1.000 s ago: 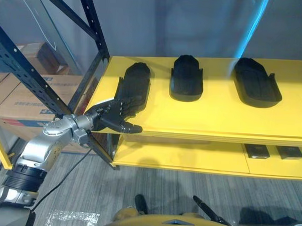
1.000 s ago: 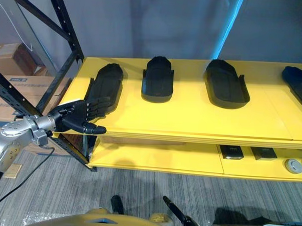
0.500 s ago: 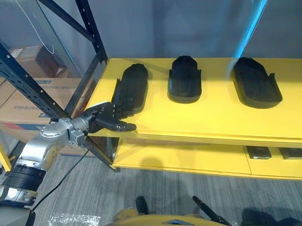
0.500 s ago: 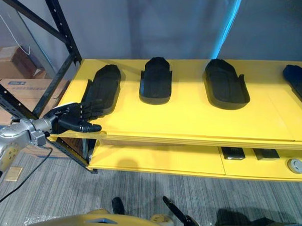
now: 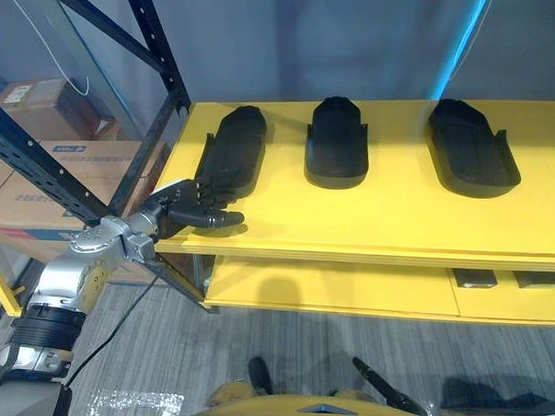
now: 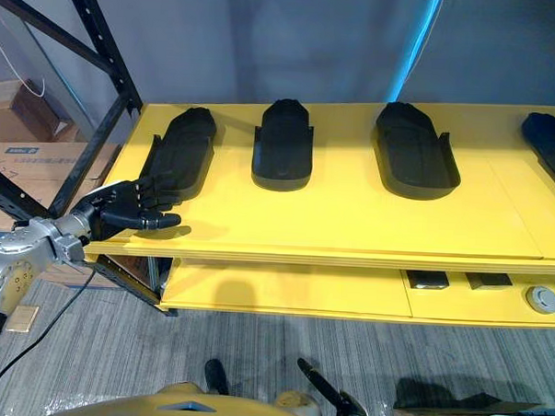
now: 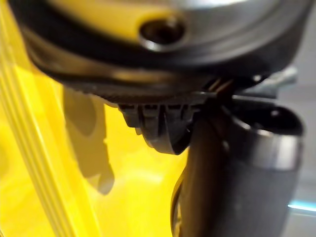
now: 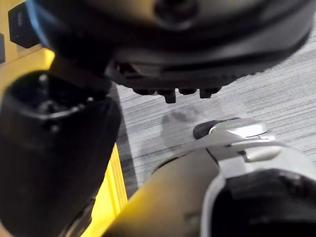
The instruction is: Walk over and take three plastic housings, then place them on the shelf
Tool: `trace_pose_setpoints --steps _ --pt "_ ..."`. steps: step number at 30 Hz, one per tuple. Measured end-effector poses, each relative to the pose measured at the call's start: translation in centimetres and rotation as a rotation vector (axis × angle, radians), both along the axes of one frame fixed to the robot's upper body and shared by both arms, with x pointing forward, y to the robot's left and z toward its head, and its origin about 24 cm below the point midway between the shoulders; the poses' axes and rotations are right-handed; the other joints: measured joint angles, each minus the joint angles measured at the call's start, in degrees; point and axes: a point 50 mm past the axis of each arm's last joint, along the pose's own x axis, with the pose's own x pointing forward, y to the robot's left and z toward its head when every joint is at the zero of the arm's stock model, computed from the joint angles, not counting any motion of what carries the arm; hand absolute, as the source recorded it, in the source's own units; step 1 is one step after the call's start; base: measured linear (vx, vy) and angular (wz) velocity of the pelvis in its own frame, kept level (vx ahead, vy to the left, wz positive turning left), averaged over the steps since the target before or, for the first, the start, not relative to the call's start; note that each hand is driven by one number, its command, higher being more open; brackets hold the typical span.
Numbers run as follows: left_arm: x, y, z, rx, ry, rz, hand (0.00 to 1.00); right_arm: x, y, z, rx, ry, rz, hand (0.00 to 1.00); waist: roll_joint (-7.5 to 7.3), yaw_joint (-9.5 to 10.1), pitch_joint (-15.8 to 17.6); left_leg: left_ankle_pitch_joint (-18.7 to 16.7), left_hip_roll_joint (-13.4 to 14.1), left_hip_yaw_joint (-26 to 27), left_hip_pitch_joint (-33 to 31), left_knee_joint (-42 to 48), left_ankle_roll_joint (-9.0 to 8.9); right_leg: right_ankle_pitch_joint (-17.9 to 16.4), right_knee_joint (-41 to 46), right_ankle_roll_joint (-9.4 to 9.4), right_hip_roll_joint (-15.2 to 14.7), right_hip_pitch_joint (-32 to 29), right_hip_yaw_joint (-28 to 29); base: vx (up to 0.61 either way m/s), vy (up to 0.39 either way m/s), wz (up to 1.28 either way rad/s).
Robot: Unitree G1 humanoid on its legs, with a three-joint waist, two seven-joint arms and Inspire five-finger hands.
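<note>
In the left eye view our left hand [image 5: 181,211] hangs over the near left corner of the bright yellow flat-topped shelf [image 5: 397,213]. Its fingers are spread and nearly straight, its thumb points right, and it grips nothing. The fingertips reach the near end of the left housing [image 5: 232,151], but we cannot tell whether they touch it. Three black plastic housings, long shallow shells with raised side walls, lie in a row along the far part of the shelf top: the left housing, the middle housing [image 5: 337,141] and the right housing [image 5: 471,145], all well apart from one another. A second ago the fingers lay further over the left housing's near end; they now sit nearer its tip.

The right eye view adds a fourth dark housing [image 6: 549,144] at the far right edge. It also shows small flat dark boxes [image 6: 427,280] on the yellow lower shelf board [image 6: 301,292].

In the left wrist view the yellow shelf top [image 7: 143,187] shows past the hand's dark bulk.

In the right wrist view our right hand [image 8: 173,49] hangs over grey striped flooring [image 8: 276,89]. We cannot tell how far it is open.
</note>
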Motion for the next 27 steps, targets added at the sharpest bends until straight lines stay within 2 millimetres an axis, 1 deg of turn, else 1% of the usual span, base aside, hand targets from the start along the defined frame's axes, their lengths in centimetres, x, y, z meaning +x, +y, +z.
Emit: trace_pose_setpoints --steps 3,5,6,7,8,10,12,15,19,21,23,27 --pt "0.0 0.1 0.2 -0.001 -0.011 0.006 1.00 0.1 0.0 0.1 -0.006 -0.005 0.000 1.00 -0.12 -0.31 0.39 -0.13 -0.03 0.24 0.00 0.00 0.01 0.00 -0.01 -0.04 -0.05 -0.07 0.20 0.00 0.010 -0.03" --pt "0.0 -0.3 0.5 -0.010 -0.031 -0.020 1.00 0.0 -0.2 0.1 -0.010 -0.008 -0.013 1.00 -0.15 -0.28 0.42 -0.09 -0.02 0.34 -0.39 0.01 0.05 0.00 0.14 -0.05 -0.04 -0.57 0.31 0.00 0.000 0.00" --pt "0.0 -1.1 1.0 -0.032 -0.048 -0.060 1.00 -0.2 -0.2 0.1 -0.011 -0.005 -0.027 1.00 -0.22 -0.13 0.45 0.18 -0.03 0.44 -0.48 0.01 0.44 0.03 0.21 -0.05 -0.05 -0.62 0.36 0.00 0.000 0.00" --pt "-0.2 -1.5 1.2 -0.036 -0.061 -0.091 1.00 -0.3 -0.3 0.1 -0.013 -0.004 -0.035 1.00 -0.26 -0.09 0.46 0.18 -0.06 0.49 -0.48 0.02 0.44 0.03 0.21 -0.05 -0.06 -0.62 0.39 0.00 0.000 0.00" --pt "-0.5 -3.5 2.5 -0.051 -0.121 -0.197 1.00 -0.5 -0.3 0.0 -0.011 -0.001 -0.056 1.00 -0.32 0.18 0.46 0.18 -0.10 0.59 -0.48 0.04 0.45 0.03 0.19 -0.06 -0.09 -0.62 0.46 0.00 0.000 0.00" --pt "-0.8 -4.8 3.5 -0.073 -0.173 -0.263 1.00 -0.5 -0.3 0.0 -0.009 -0.003 -0.066 1.00 -0.32 0.23 0.46 0.21 -0.09 0.64 -0.44 0.05 0.49 0.03 0.19 -0.06 -0.08 -0.59 0.56 0.00 0.000 -0.02" --pt "-1.5 -6.7 5.5 -0.107 -0.284 -0.344 1.00 -0.5 -0.3 0.0 -0.009 -0.007 -0.081 1.00 -0.23 -0.16 0.39 0.26 0.04 0.64 -0.15 0.04 0.51 0.02 0.19 -0.09 0.06 -0.28 0.84 0.01 -0.009 -0.05" --pt "-2.0 -7.6 6.6 -0.127 -0.373 -0.376 1.00 -0.6 -0.4 0.0 -0.012 -0.003 -0.098 1.00 0.24 -0.43 0.09 0.37 0.33 0.68 0.11 0.03 0.52 0.05 0.29 -0.13 0.35 0.11 1.00 0.01 -0.011 -0.03" --pt "-2.2 -8.0 7.0 -0.148 -0.411 -0.395 1.00 -0.8 -0.5 0.0 -0.020 0.001 -0.115 1.00 0.63 -0.23 -0.27 0.53 0.66 0.41 0.53 0.00 0.48 -0.07 0.72 -0.35 0.69 0.11 0.83 -0.04 -0.012 0.02" --pt "-2.5 -8.4 7.5 -0.151 -0.445 -0.425 1.00 -0.8 -0.6 0.0 -0.025 0.004 -0.127 1.00 0.74 -0.20 -0.40 0.65 0.62 0.09 0.49 0.00 0.60 -0.13 1.02 -0.45 0.66 0.07 0.48 -0.02 0.003 0.07" --pt "-2.8 -8.7 8.1 -0.157 -0.481 -0.456 1.00 -1.0 -0.5 -0.1 -0.025 0.009 -0.131 1.00 0.56 -0.16 -0.70 0.75 0.56 -0.11 0.41 0.00 0.65 -0.12 1.06 -0.43 0.64 0.07 0.33 -0.01 0.010 0.06" --pt "-3.4 -9.3 9.0 -0.206 -0.548 -0.480 1.00 -1.2 -0.3 -0.2 -0.034 0.030 -0.141 1.00 -0.37 -0.21 -2.04 0.95 0.49 -0.42 0.27 0.00 0.81 -0.07 1.06 -0.42 0.65 0.10 0.17 0.00 0.007 0.04"
